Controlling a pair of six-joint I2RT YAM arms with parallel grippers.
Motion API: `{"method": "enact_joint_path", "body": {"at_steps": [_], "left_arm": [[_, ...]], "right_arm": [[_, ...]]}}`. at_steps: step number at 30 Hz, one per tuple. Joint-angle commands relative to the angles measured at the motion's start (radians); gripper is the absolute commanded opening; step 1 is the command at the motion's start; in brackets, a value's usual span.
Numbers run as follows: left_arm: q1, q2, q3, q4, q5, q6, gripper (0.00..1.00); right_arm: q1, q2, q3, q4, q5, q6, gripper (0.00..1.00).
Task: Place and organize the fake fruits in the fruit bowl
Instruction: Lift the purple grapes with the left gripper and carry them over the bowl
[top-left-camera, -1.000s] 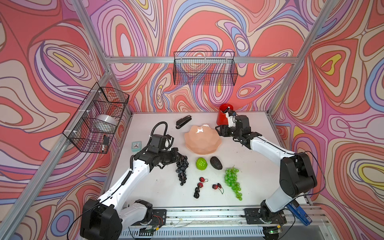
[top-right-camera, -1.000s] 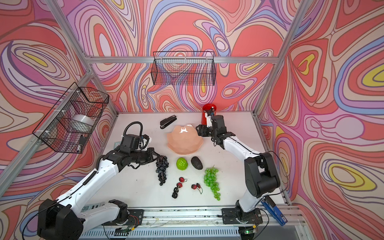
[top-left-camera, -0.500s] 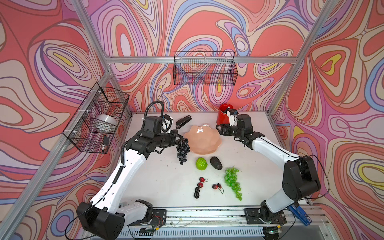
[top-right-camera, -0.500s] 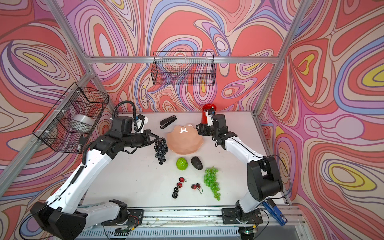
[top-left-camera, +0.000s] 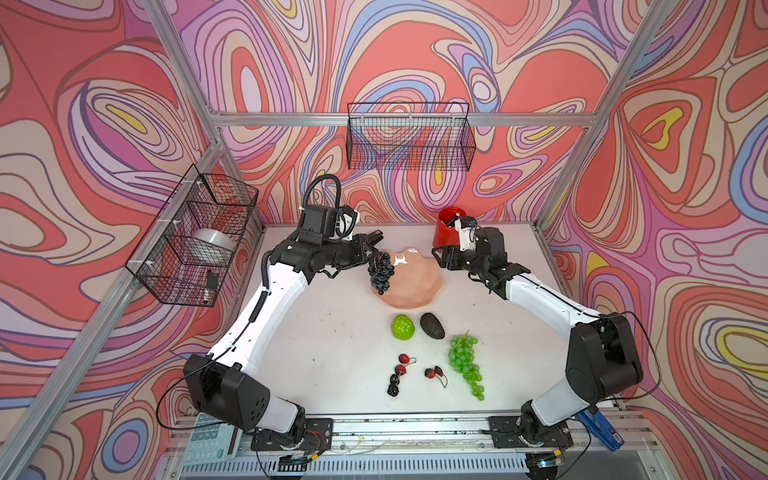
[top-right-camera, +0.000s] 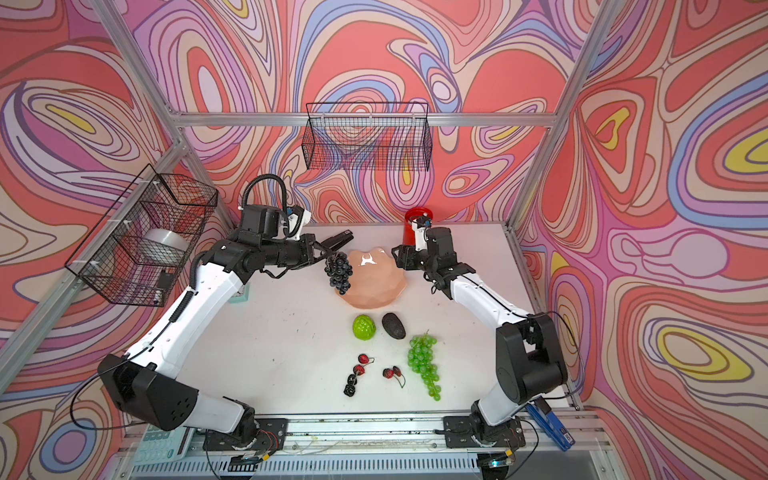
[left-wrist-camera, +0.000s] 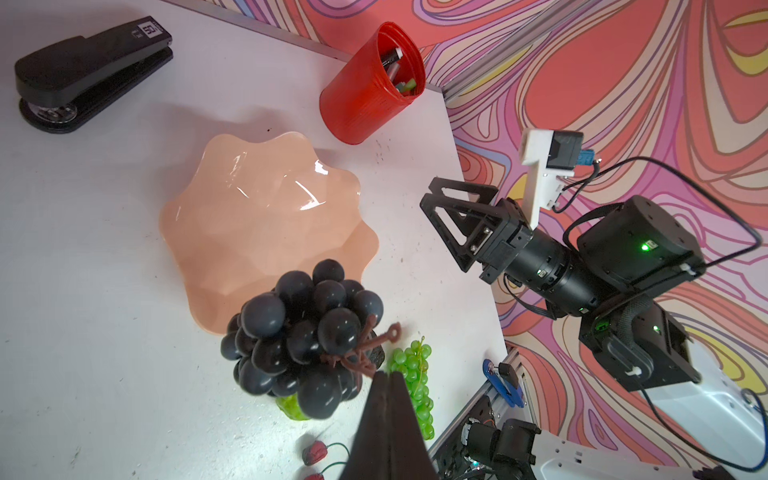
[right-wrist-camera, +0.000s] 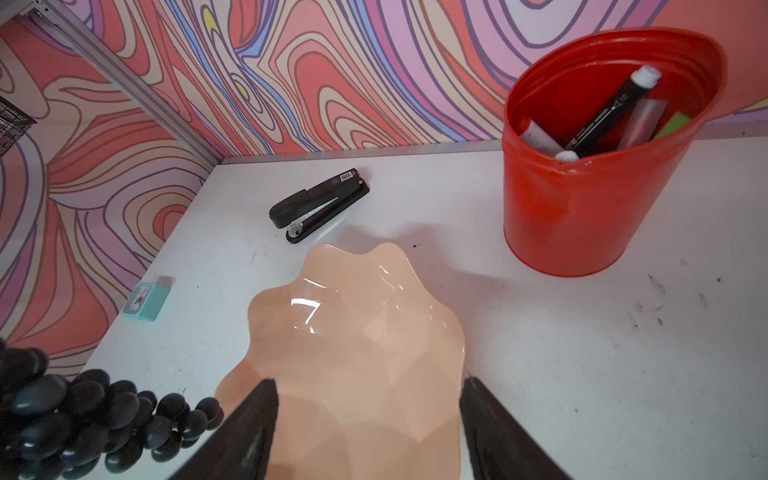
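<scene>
My left gripper (top-left-camera: 371, 254) is shut on the brown stem of the dark purple grape bunch (top-left-camera: 380, 272), which hangs in the air over the left rim of the peach-pink fruit bowl (top-left-camera: 415, 286). In the left wrist view the closed fingertips (left-wrist-camera: 388, 376) pinch the stem beside the bunch (left-wrist-camera: 299, 328). My right gripper (top-left-camera: 438, 257) stands open at the bowl's right rim, with the bowl (right-wrist-camera: 357, 332) showing between its jaws. On the table in front lie the lime-green fruit (top-left-camera: 403, 327), avocado (top-left-camera: 432, 326), green grapes (top-left-camera: 465, 365), cherries (top-left-camera: 402, 364) and blackberries (top-left-camera: 392, 384).
A red cup (top-left-camera: 445, 227) with markers stands behind my right gripper. A black stapler (right-wrist-camera: 320, 203) lies behind the bowl, and a small teal clock (right-wrist-camera: 146, 301) sits toward the left wall. Wire baskets (top-left-camera: 409, 137) hang on the back and left walls.
My left arm has lifted the purple grape bunch off the table and carried it back and right, to the bowl's left rim. The right arm has hardly moved.
</scene>
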Motion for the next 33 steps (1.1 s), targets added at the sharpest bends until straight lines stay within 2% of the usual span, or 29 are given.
{"method": "enact_joint_path", "body": {"at_steps": [1, 17, 22, 33], "left_arm": [[-0.01, 0.05, 0.06, 0.05, 0.068, 0.016, 0.0], [-0.075, 0.172, 0.089, 0.143, 0.133, -0.026, 0.0], [-0.099, 0.2, 0.041, 0.218, 0.144, -0.08, 0.0], [-0.151, 0.222, 0.001, 0.297, 0.162, -0.118, 0.0]], "right_arm": [[0.007, -0.028, 0.001, 0.029, 0.013, 0.01, 0.72], [0.007, -0.025, -0.019, 0.018, 0.037, -0.012, 0.72], [0.006, -0.026, -0.03, 0.032, 0.039, -0.012, 0.72], [0.007, -0.048, -0.056, 0.026, 0.053, -0.021, 0.72]]}}
